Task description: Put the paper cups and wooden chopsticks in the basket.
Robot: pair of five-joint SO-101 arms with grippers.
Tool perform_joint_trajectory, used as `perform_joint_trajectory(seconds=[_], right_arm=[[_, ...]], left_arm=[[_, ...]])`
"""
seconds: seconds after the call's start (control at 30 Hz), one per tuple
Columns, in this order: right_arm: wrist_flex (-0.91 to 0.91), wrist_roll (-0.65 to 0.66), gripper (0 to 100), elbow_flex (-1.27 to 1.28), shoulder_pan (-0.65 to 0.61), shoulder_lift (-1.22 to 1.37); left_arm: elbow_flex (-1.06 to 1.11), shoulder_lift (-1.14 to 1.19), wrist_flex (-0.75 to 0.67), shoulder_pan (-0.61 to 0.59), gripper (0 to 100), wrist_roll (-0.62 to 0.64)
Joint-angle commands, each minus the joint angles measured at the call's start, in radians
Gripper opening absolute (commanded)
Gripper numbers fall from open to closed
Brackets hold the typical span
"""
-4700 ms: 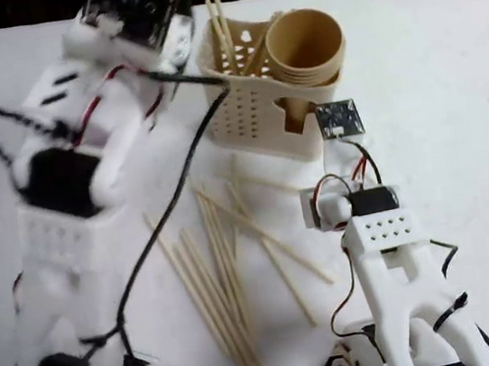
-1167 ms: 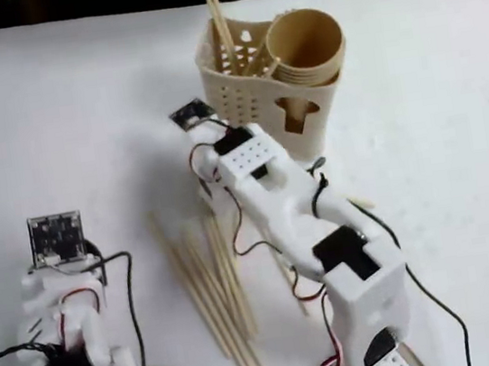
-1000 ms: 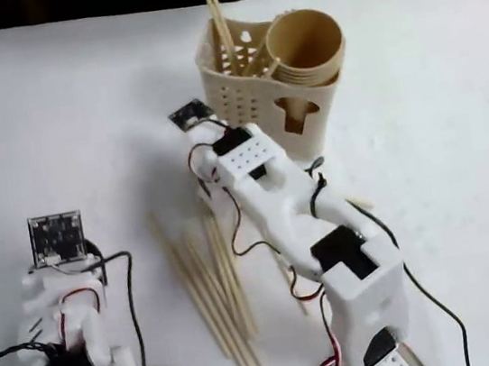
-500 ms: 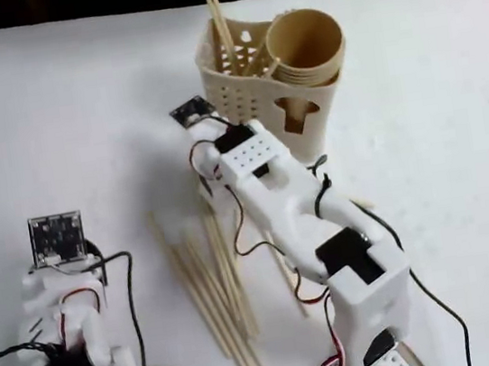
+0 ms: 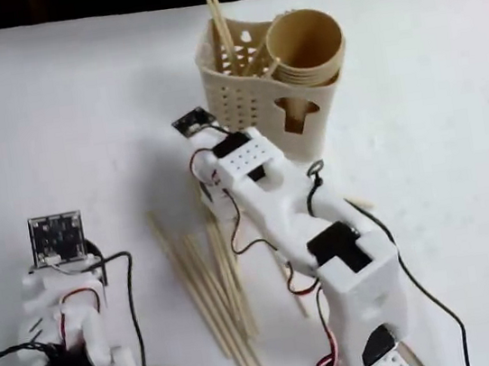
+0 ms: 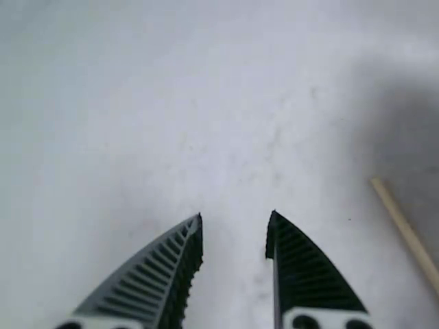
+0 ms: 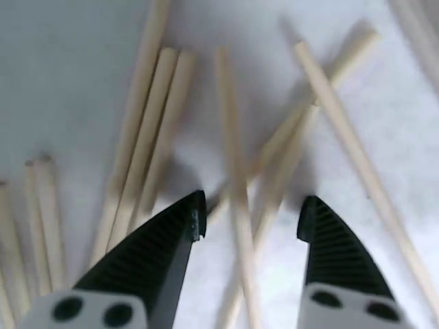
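Chopsticks (image 7: 232,130) just beneath spread right gripper (image 7: 252,200)

Paper cups (image 5: 304,43) in basket (image 5: 238,102); loose chopsticks (image 5: 225,304) on table (image 5: 52,110) before it

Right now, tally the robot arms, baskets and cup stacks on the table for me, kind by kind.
Robot arms: 2, the left arm and the right arm
Basket: 1
Stack of paper cups: 1, standing in the basket
Total: 4
The loose chopsticks overlap too much to count.
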Motion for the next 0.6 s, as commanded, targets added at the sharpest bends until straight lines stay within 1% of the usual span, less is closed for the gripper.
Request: perform_joint_trajectory(seconds=[0.0, 0.07, 0.13, 0.37, 0.57], right_arm=[[-0.048, 0.002, 13.2, -0.015, 0.001, 0.005], [-0.056, 0.002, 6.3, -0.015, 0.002, 0.005], [-0.05, 0.002, 1.5, -0.015, 0.002, 0.004], [0.001, 0.008, 1.8, -0.015, -0.002, -0.016], [0.096, 0.011, 1.8, -0.015, -0.047, -0.15]], left_arm=[[-0.005, -0.01, 0.003, -0.01, 17, -0.012], [-0.005, -0.01, 0.003, -0.01, 17, -0.014], [-0.005, -0.01, 0.003, -0.01, 17, -0.014], [-0.003, -0.01, 0.003, -0.01, 17, -0.014], [-0.003, -0.01, 0.003, -0.01, 16, -0.014]])
